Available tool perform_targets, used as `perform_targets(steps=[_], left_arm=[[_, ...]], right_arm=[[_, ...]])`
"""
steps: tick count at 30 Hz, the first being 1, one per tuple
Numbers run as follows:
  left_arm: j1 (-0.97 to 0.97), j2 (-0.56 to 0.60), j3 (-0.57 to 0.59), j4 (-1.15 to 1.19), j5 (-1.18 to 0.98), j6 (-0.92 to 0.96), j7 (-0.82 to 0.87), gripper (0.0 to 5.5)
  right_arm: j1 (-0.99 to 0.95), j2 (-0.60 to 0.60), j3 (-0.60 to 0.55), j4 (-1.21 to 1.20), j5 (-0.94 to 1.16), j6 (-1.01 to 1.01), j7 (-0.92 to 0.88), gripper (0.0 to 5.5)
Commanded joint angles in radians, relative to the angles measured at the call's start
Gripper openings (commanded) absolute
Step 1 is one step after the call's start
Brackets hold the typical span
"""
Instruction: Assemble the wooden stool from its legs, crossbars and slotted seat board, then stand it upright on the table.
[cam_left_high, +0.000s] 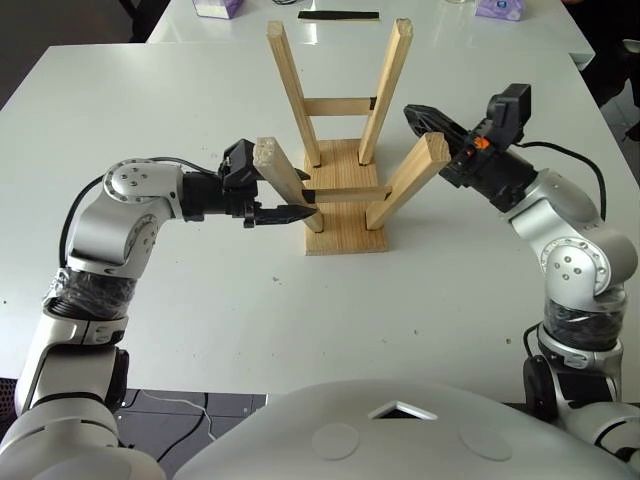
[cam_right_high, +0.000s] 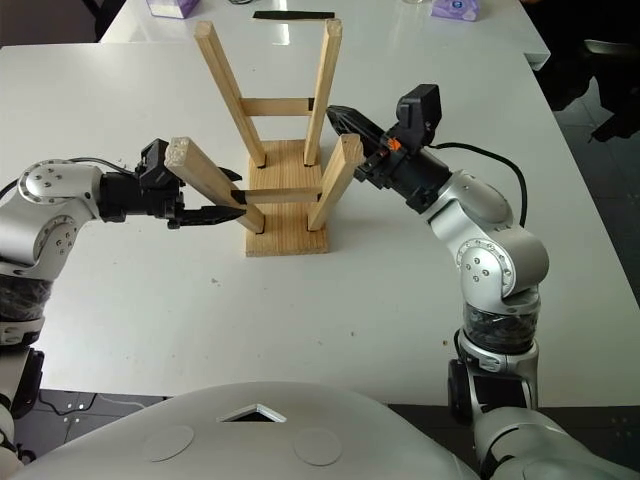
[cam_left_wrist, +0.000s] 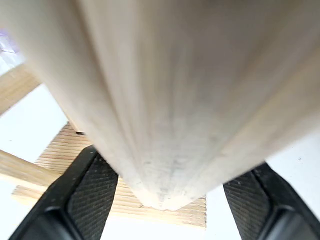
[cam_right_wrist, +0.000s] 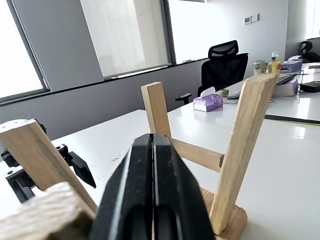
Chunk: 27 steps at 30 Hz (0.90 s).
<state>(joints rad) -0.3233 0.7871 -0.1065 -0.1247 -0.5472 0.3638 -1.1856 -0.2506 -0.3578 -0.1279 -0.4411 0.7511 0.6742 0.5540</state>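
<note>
The wooden stool (cam_left_high: 345, 205) lies upside down on the white table, its slotted seat board (cam_left_high: 345, 240) flat and four legs pointing up, joined by crossbars (cam_left_high: 340, 106). My left gripper (cam_left_high: 285, 205) comes in from the left, its fingers (cam_left_wrist: 92, 187) on either side of the near-left leg (cam_left_high: 285, 180), low near the seat, but not closed on it. My right gripper (cam_left_high: 418, 117) hovers shut and empty just above the top of the near-right leg (cam_left_high: 410, 180), between it and the far-right leg (cam_right_wrist: 240, 150).
Tissue boxes (cam_left_high: 218, 8) and a black strip (cam_left_high: 338, 16) lie on the table at the far edge. An office chair (cam_right_wrist: 227, 60) stands beyond the table. Bare tabletop (cam_left_high: 130, 110) spreads left, right and in front of the stool.
</note>
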Motion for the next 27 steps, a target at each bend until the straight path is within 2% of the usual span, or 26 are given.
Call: perform_targets(steps=[1, 6, 9, 10, 12, 14, 16, 20, 24, 27], left_arm=[[0.069, 0.069, 0.094, -0.089, -0.014, 0.055, 0.024, 3.15], [0.244, 0.066, 0.291, -0.249, -0.108, 0.178, 0.154, 3.15], [0.4, -0.014, 0.478, -0.319, -0.146, 0.241, 0.332, 3.15], [0.477, -0.054, 0.533, -0.356, -0.151, 0.254, 0.389, 2.96], [0.615, -0.136, 0.59, -0.434, -0.127, 0.271, 0.502, 2.74], [0.69, -0.247, 0.57, -0.478, -0.055, 0.243, 0.646, 2.37], [0.68, -0.368, 0.497, -0.472, 0.078, 0.198, 0.839, 2.04], [0.666, -0.594, 0.279, -0.564, 0.272, 0.096, 1.084, 1.44], [0.69, -0.667, 0.115, -0.673, 0.379, 0.091, 1.17, 0.83], [0.689, -0.68, 0.078, -0.734, 0.399, 0.119, 1.189, 0.36]], right_arm=[[0.017, -0.043, -0.037, 0.03, -0.022, -0.024, 0.005, 0.0], [0.074, -0.055, -0.078, 0.025, -0.052, -0.049, -0.034, 0.0], [0.15, -0.042, -0.108, -0.036, -0.097, -0.053, -0.13, 0.0], [0.188, -0.037, -0.109, -0.063, -0.123, -0.053, -0.169, 0.0], [0.251, -0.046, -0.075, -0.106, -0.212, -0.052, -0.234, 0.0], [0.303, -0.04, -0.018, -0.156, -0.297, -0.047, -0.299, 0.0], [0.333, -0.005, 0.049, -0.191, -0.376, -0.051, -0.371, 0.0], [0.376, 0.015, 0.202, -0.235, -0.57, -0.096, -0.474, 0.0], [0.414, 0.061, 0.316, -0.319, -0.674, -0.092, -0.535, 0.0], [0.424, 0.078, 0.385, -0.374, -0.742, -0.091, -0.56, 0.0]])
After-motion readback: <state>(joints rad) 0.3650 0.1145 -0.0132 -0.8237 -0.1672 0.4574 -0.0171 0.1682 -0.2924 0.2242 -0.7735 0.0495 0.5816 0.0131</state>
